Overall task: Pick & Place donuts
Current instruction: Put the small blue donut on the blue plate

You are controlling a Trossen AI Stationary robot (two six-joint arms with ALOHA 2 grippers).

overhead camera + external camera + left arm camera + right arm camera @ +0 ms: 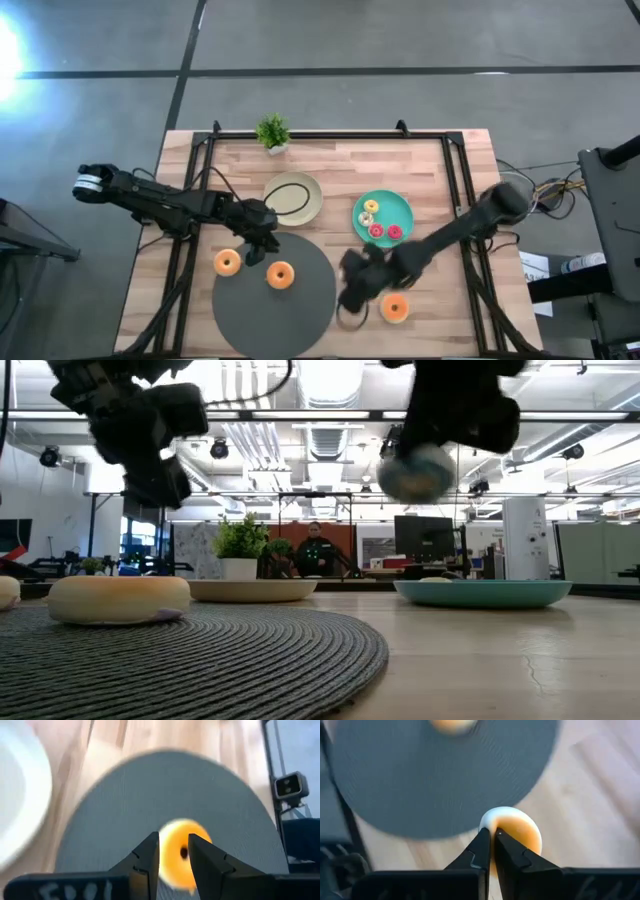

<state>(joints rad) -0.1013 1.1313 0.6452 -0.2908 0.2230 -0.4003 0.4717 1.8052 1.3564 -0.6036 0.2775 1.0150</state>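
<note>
My right gripper [493,834] hangs above the table beside the dark grey mat [270,325], shut on a small donut [512,832] with pale frosting and an orange underside. My left gripper [174,845] stands open over the mat. It hangs well above an orange donut [280,275] that lies flat on the mat and shows between its fingers. A second orange donut [228,262] lies at the mat's left edge. A third [395,308] lies on the wood right of the mat. Four small donuts [377,231] lie on the teal plate [405,205]. My right gripper pinches the small donut's rim [501,823] between its two fingertips, which stand closed together. The fingers slant down from the table's right side. The donut sticks out beyond the tips and hangs clear of the table [415,472].
A beige plate [312,210] lies behind the mat. A small potted plant [272,132] stands at the far edge. Black frame rails [455,170] run along the table's sides. Bare wood lies between the mat and the teal plate.
</note>
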